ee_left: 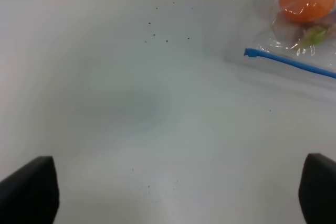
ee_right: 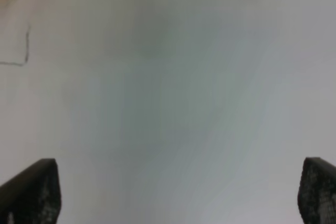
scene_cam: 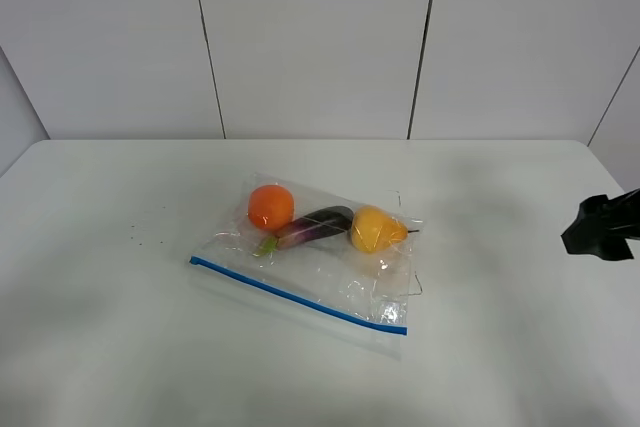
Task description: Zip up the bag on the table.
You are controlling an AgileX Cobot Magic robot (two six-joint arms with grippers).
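We see the bag (scene_cam: 310, 257) lying flat mid-table (scene_cam: 110, 247), its blue zipper strip (scene_cam: 298, 296) along the near edge; inside sit an orange (scene_cam: 271, 206), an eggplant (scene_cam: 313, 226) and a pear (scene_cam: 375, 228); nothing lies around it but a few dark specks (ee_left: 167, 39); our right gripper (scene_cam: 601, 227) hangs well apart at the right edge. The left gripper (ee_left: 178, 192) shows only in its wrist view, jaws wide and empty, strip end nearby; the right wrist view shows bare table between wide, empty jaws.
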